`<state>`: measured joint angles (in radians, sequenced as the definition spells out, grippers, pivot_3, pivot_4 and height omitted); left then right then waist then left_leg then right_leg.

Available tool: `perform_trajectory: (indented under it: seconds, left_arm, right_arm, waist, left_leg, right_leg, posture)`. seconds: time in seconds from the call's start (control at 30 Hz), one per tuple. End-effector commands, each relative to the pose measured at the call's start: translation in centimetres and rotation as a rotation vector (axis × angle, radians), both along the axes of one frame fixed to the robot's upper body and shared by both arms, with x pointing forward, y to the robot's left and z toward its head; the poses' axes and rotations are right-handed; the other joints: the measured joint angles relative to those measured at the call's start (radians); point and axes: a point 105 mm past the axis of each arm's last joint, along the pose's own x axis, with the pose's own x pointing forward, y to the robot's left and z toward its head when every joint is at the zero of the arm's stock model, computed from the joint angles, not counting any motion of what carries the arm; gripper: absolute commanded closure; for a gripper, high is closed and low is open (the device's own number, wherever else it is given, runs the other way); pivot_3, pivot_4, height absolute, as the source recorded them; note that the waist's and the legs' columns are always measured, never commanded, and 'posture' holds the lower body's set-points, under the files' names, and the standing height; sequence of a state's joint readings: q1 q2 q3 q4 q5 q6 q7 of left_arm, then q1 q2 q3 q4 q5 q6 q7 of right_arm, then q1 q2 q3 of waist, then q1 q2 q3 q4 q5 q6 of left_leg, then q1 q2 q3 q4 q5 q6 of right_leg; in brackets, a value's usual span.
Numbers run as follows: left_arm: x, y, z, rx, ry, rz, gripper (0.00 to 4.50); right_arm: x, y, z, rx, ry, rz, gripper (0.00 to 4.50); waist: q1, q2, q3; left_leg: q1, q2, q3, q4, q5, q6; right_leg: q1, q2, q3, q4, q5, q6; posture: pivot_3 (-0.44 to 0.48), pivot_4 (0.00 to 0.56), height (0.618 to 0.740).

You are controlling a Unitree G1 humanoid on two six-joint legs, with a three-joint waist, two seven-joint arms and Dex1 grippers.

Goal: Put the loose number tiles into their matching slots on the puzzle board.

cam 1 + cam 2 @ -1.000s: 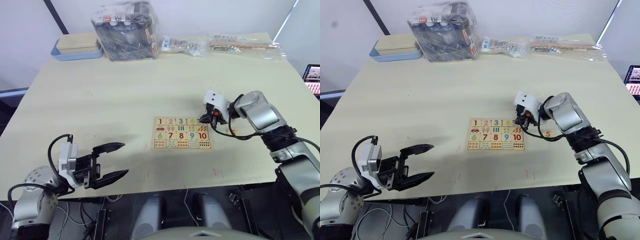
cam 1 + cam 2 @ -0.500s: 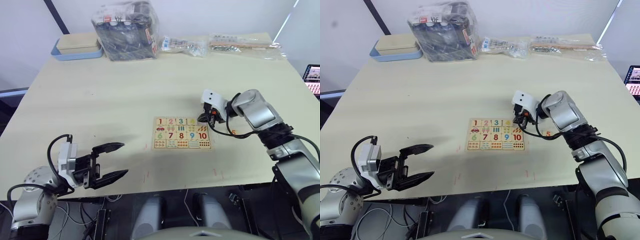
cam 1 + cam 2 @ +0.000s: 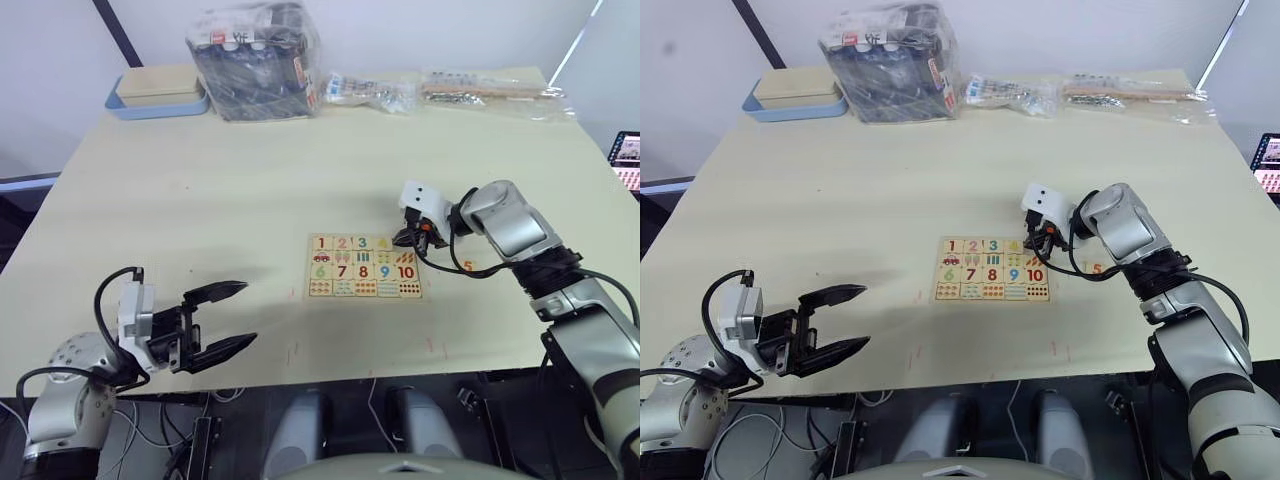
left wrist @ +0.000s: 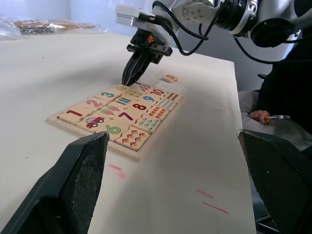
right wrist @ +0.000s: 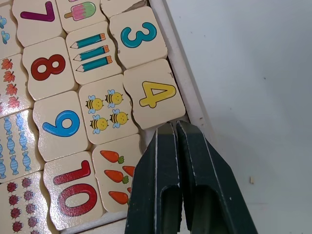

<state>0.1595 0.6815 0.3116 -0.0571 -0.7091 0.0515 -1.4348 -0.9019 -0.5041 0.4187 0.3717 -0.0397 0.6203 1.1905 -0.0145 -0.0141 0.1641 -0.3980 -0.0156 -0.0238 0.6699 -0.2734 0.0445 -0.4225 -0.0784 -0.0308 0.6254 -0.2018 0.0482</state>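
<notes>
The puzzle board (image 3: 363,266) lies flat on the table right of centre. Tiles 1 to 4 sit in its top row; the 4 tile (image 5: 155,93) rests in its slot next to the 3. My right gripper (image 5: 170,126) is shut with nothing in it, its tips down at the board's far right corner just past the 4, hiding the slot there. One loose number tile, the orange 5 (image 3: 465,266), lies on the table right of the board. My left gripper (image 3: 248,314) hovers open near the table's front left edge, far from the board.
A blue-and-beige tray (image 3: 155,92) and a plastic-wrapped black box (image 3: 255,45) stand at the back left. Clear bags (image 3: 490,88) lie along the back right. A person's hand (image 4: 261,116) shows beyond the table's right side.
My right gripper has edged slightly farther along the board's far right corner, still shut. The left arm and the 5 tile have stayed put.
</notes>
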Motion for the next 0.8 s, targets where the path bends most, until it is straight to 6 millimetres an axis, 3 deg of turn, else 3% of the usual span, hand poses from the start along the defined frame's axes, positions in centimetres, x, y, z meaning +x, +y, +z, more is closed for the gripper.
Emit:
perform_trajectory:
  seconds: [0.03,0.8]
  left_arm:
    - [0.18,0.36,0.79,0.002,-0.043,0.031,0.0]
    - [0.76,0.21,0.81,-0.009,-0.052,0.086,0.0]
  right_arm:
    - [0.22,0.61,1.46,0.007,-0.047,0.027,4.4]
    - [-0.24,1.05,1.35,0.026,-0.024,0.037,4.4]
  waist:
    - [0.0,0.0,0.0]
    - [0.0,0.001,0.001]
  left_leg:
    - [0.0,0.0,-0.003,0.0,0.0,0.0]
    - [0.0,-0.001,-0.016,0.0,0.004,-0.006]
  right_leg:
    - [0.001,0.0,-0.003,0.0,0.0,-0.001]
    - [0.008,0.001,-0.015,0.001,-0.002,-0.004]
  posture:
    - [0.0,0.15,0.74]
    - [0.0,0.15,0.74]
